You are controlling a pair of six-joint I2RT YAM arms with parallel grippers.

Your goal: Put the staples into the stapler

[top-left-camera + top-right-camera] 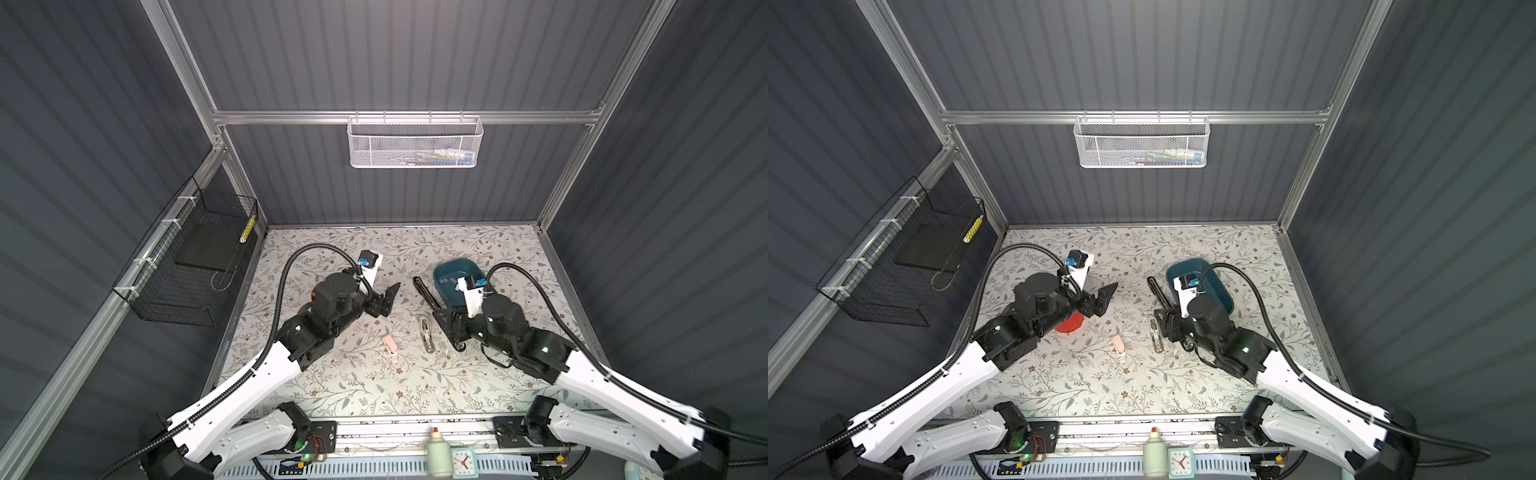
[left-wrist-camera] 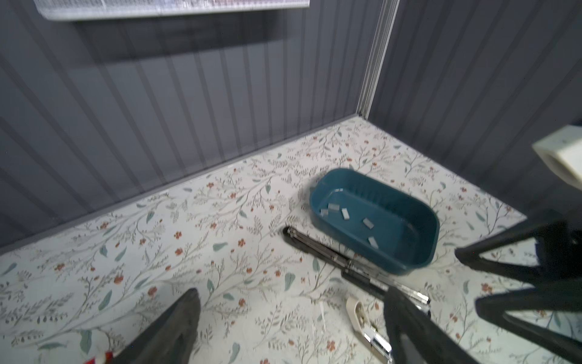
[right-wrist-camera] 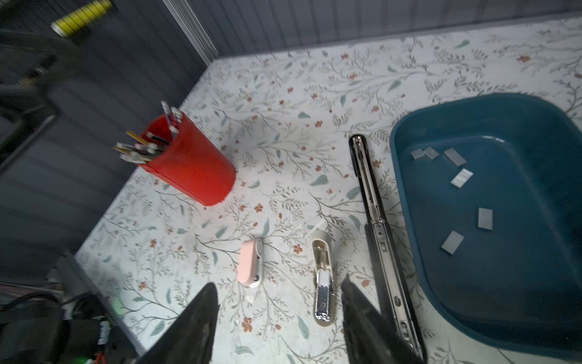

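Observation:
The black stapler (image 1: 424,291) (image 1: 1156,289) (image 2: 315,249) (image 3: 368,189) lies opened out flat on the flowered table, along the left side of a teal tray (image 1: 457,260) (image 2: 393,268) (image 3: 535,315). Several small grey staples (image 2: 345,214) (image 3: 461,178) lie loose on the tray floor. My left gripper (image 1: 390,293) (image 2: 292,291) hovers open and empty to the left of the stapler. My right gripper (image 1: 440,320) (image 3: 278,282) is open and empty, high over the stapler's near end, which it partly hides in both top views.
A small cream stapler (image 1: 427,338) (image 3: 322,283) lies open just ahead of the right fingers, with a pink one (image 1: 390,345) (image 3: 248,264) to its left. A red cup (image 1: 1069,324) (image 3: 192,167) of pencils stands under the left arm.

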